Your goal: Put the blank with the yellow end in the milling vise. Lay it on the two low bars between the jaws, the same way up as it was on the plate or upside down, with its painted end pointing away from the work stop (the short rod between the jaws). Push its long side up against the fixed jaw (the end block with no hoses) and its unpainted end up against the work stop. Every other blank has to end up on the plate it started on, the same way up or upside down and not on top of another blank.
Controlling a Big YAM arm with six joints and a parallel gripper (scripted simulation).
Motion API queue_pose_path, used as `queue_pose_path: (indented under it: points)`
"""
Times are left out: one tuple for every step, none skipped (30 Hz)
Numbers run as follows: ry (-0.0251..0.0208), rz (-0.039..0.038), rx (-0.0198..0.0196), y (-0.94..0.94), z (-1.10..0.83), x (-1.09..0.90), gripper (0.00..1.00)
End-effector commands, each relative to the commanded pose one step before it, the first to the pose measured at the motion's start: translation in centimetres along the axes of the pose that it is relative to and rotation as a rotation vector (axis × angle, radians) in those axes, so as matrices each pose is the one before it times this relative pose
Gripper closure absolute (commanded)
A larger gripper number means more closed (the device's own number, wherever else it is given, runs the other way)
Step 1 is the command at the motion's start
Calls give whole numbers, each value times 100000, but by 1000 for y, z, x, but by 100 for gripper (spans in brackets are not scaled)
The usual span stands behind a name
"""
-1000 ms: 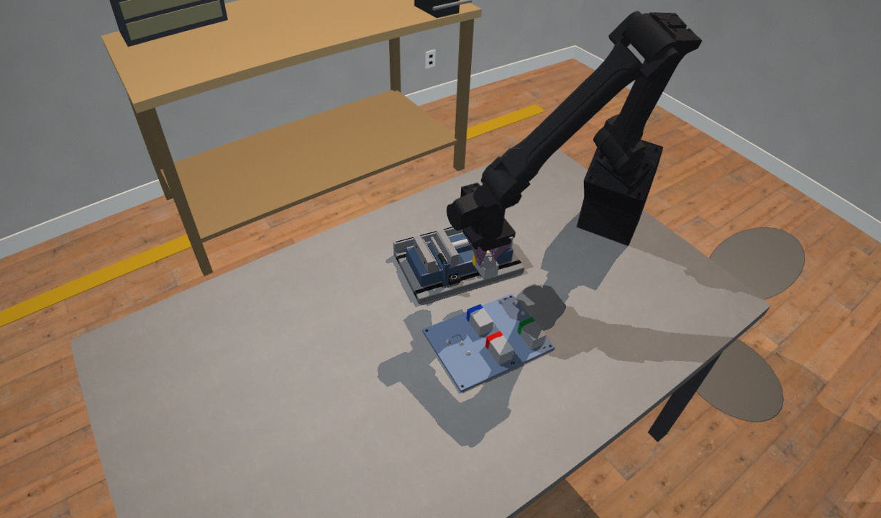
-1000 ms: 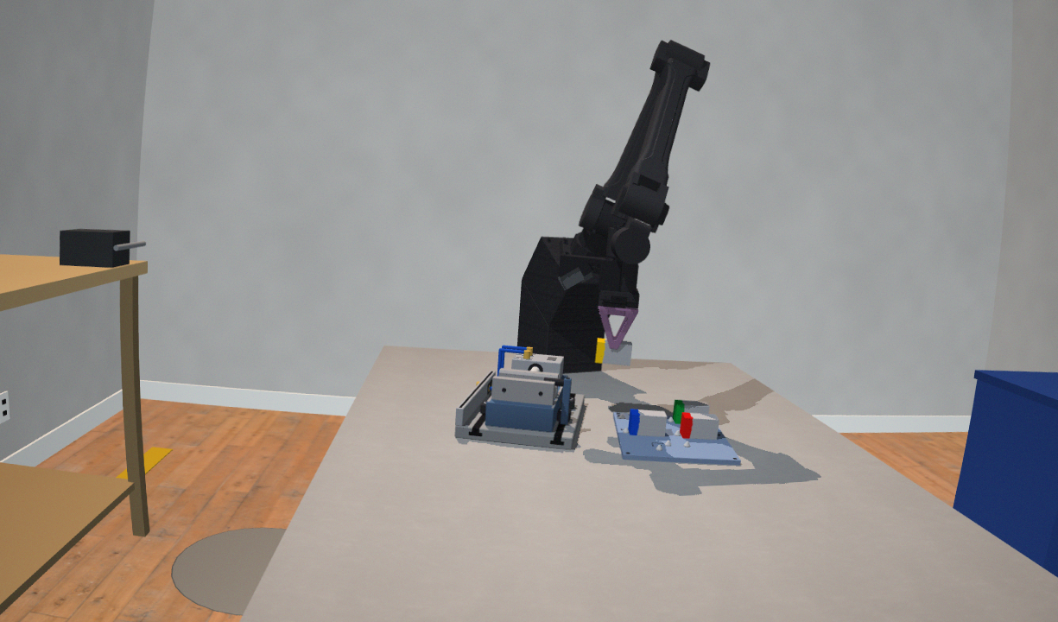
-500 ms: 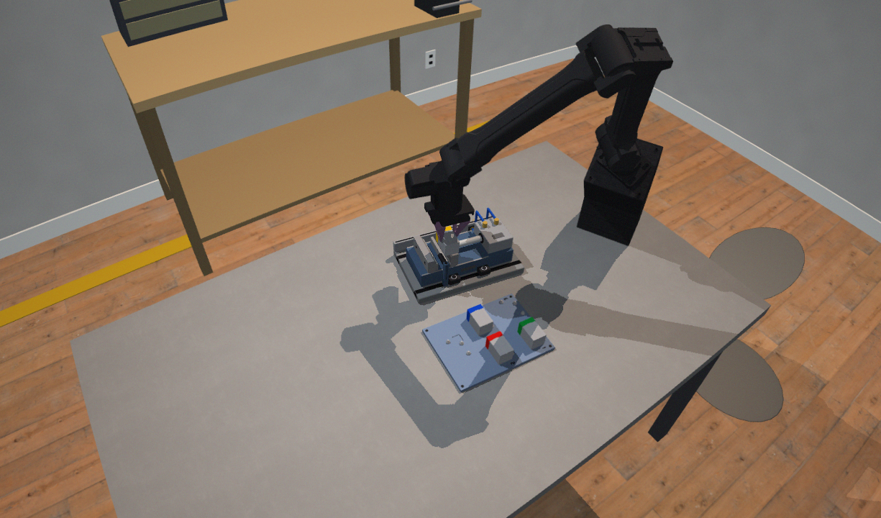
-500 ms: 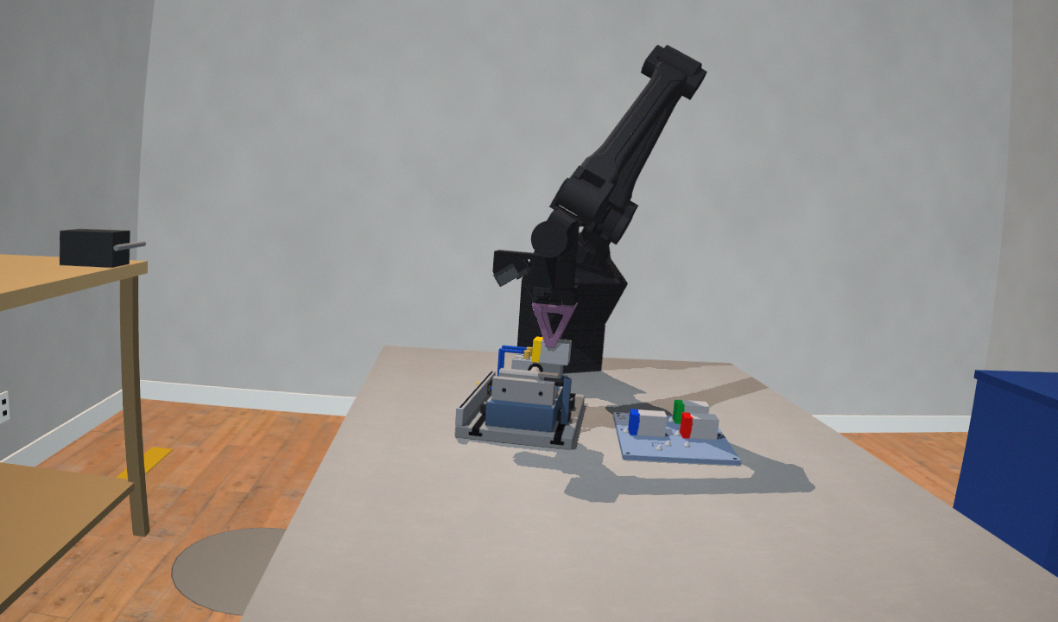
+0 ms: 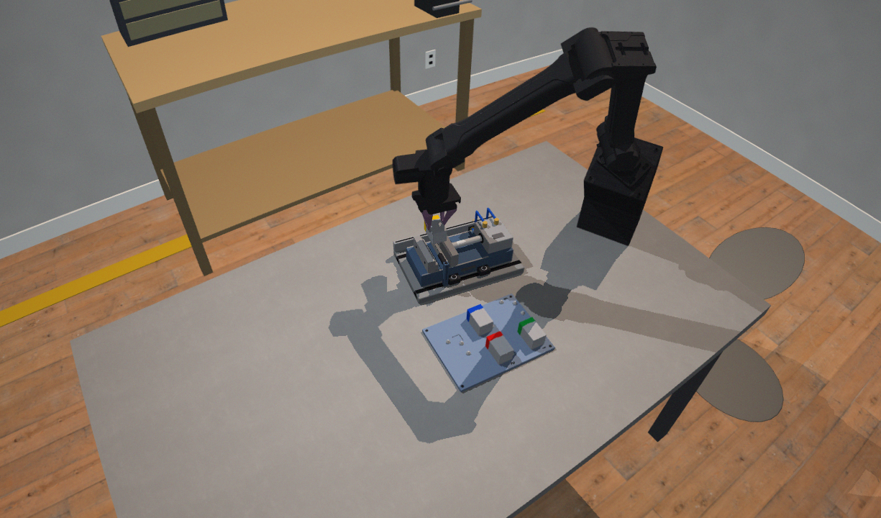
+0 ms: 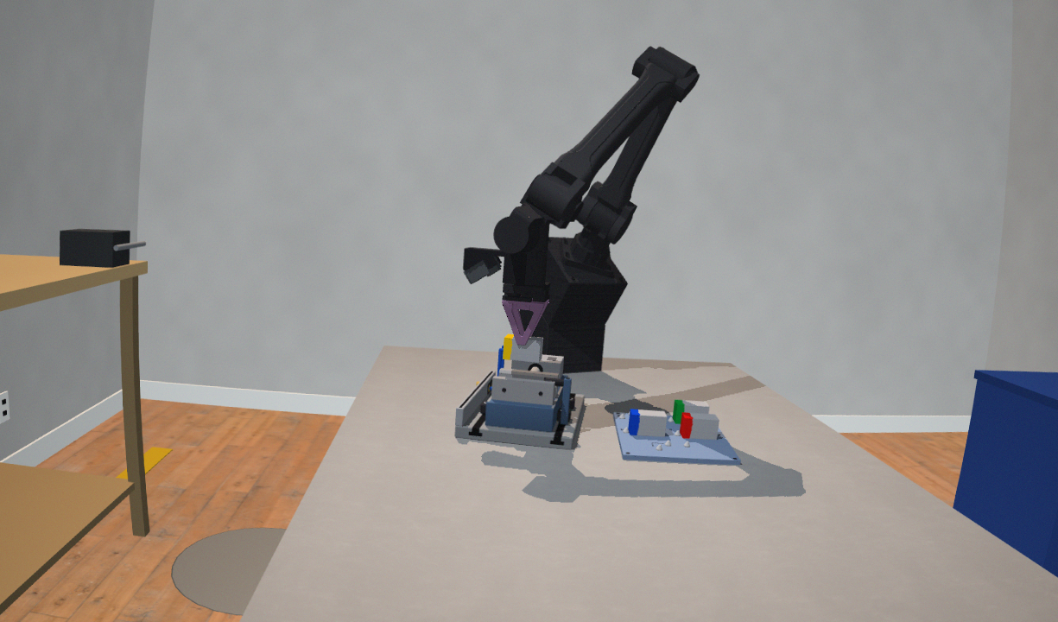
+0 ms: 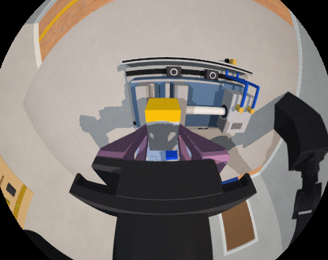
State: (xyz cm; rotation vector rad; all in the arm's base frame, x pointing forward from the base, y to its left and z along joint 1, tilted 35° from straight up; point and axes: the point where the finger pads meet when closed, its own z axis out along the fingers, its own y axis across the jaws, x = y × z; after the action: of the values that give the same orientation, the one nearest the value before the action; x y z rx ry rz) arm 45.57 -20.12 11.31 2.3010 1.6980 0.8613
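My gripper (image 5: 438, 226) (image 6: 522, 341) (image 7: 162, 128) is shut on the yellow-ended blank (image 5: 438, 231) (image 6: 529, 349) (image 7: 162, 115), held level above the milling vise (image 5: 424, 274) (image 6: 521, 415) (image 7: 204, 97). Its yellow end points to the vise's far long side, away from the work stop (image 5: 441, 259). In the wrist view the blank overlaps the gap between the fixed jaw (image 7: 141, 91) and the moving jaw (image 7: 181, 91) and hides the work stop. Two low bars show partly beyond it. Blue-ended (image 5: 480, 320) (image 6: 652, 423), red-ended (image 5: 501, 350) (image 6: 703, 427) and green-ended (image 5: 533, 335) (image 6: 696, 407) blanks lie apart on the plate (image 5: 475, 372) (image 6: 648, 451).
The hose block (image 5: 498, 239) (image 7: 238, 112) with blue hoses (image 5: 485, 215) (image 7: 252, 92) stands at the vise's end nearer the arm base (image 5: 613, 193). A raised rail (image 7: 187, 61) runs along the vise's far side. Small pegs stick up from the plate.
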Motion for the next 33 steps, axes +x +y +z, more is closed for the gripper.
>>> queue_pose_path:
  points:
    - [1258,-4138,-605,1075,-355,1052,100]
    - [0,0,0,0,0,0,100]
    - [0,0,0,0,0,0,100]
    - [-1690,2538,-1083,-76,-654,-1484,100]
    - [-47,0,10,-2,0,-8,100]
    - [-41,370,7,-1,-1,-7,100]
    - [94,-25,70,5,42,94,100]
    - [481,-837,360,15,212,480,100]
    - [303,-533,226,10,134,301,100]
    - [72,-127,53,3,31,72,100]
    - [-43,75,-32,-1,-19,-42,100]
    - [-34,61,-25,-1,-15,-34,100]
    - [0,0,1,-1,0,0,100]
    - [0,0,0,0,0,0,100]
    - [0,0,-1,0,0,0,100]
    - [0,0,0,0,0,0,100]
    - [0,0,1,0,0,0,100]
    - [0,0,0,0,0,0,100]
    - [0,0,0,0,0,0,100]
    - [0,0,0,0,0,0,100]
    - [0,0,0,0,0,0,100]
    - [0,0,0,0,0,0,100]
    - [0,0,0,0,0,0,100]
    - [0,0,-1,0,0,0,100]
    - [0,0,0,0,0,0,100]
    - [0,0,0,0,0,0,100]
    - [0,0,0,0,0,0,100]
    - [0,0,-1,0,0,0,100]
    - [0,0,0,0,0,0,100]
    - [0,0,0,0,0,0,100]
    - [0,0,0,0,0,0,100]
    - [0,0,0,0,0,0,100]
    - [0,0,0,0,0,0,100]
